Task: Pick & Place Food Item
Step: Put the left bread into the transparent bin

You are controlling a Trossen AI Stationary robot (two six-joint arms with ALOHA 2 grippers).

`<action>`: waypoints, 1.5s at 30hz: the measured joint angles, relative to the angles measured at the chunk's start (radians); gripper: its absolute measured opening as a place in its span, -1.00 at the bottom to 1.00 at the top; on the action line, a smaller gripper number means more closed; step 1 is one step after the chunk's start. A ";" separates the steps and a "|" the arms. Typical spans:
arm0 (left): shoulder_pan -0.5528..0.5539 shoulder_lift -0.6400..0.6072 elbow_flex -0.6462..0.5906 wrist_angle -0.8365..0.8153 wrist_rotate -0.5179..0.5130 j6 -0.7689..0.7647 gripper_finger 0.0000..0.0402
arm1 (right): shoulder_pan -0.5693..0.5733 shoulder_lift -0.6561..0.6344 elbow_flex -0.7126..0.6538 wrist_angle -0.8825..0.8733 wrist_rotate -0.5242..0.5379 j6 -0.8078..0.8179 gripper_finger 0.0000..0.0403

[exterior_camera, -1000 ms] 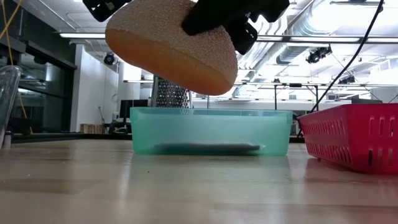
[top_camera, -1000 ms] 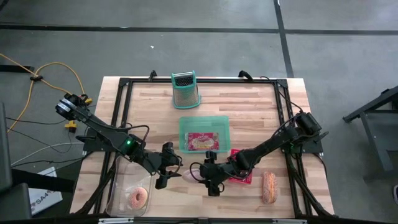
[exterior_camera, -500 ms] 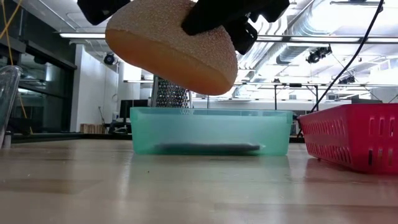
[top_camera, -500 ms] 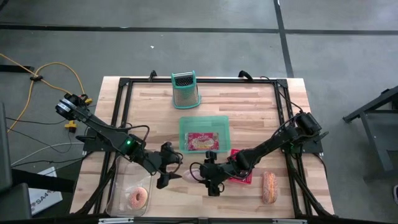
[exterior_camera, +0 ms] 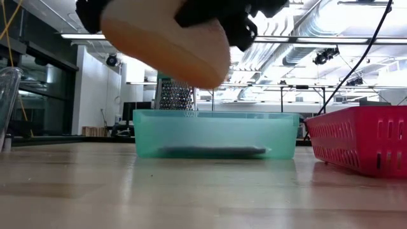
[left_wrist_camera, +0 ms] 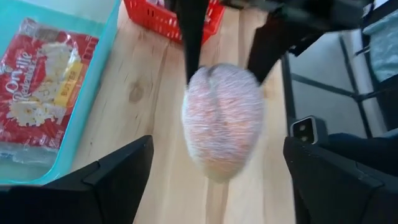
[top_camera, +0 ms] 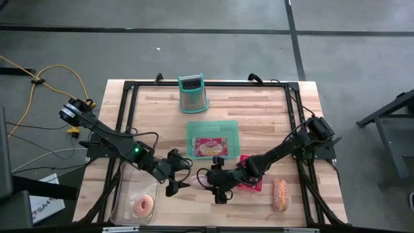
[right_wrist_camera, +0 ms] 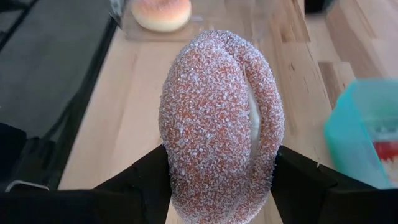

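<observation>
Sugar-crusted, the cream-filled oval doughnut hung above the wooden table's front half, clamped by the right gripper, while the left gripper stood open, apparently before a handover.

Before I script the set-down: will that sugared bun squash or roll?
Probably soft: the sugared bun bulges between the right gripper's fingers. Its rounded shape could rock once released. The sugar crust may shed.

Grey concrete floor with dark seams, wooden table, ceiling strip lights
</observation>
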 joint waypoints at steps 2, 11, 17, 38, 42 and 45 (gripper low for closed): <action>0.000 0.021 0.000 0.000 0.000 0.000 0.75 | 0.000 0.000 0.000 0.029 -0.001 -0.016 0.08; 0.000 0.063 -0.001 0.009 0.008 -0.019 0.75 | 0.000 0.002 0.001 0.050 -0.007 -0.028 0.08; 0.000 0.064 -0.001 0.064 0.014 -0.013 0.75 | 0.001 0.002 0.001 0.059 -0.007 -0.029 0.08; -0.002 0.065 -0.001 0.103 0.039 0.009 0.75 | -0.019 0.000 0.001 0.100 -0.006 -0.028 0.08; -0.002 0.065 -0.001 0.103 0.040 0.009 0.75 | -0.019 0.000 0.001 0.118 -0.011 -0.028 0.08; -0.002 0.065 -0.001 0.103 0.040 0.009 0.75 | -0.019 0.000 0.001 0.125 -0.011 -0.028 0.08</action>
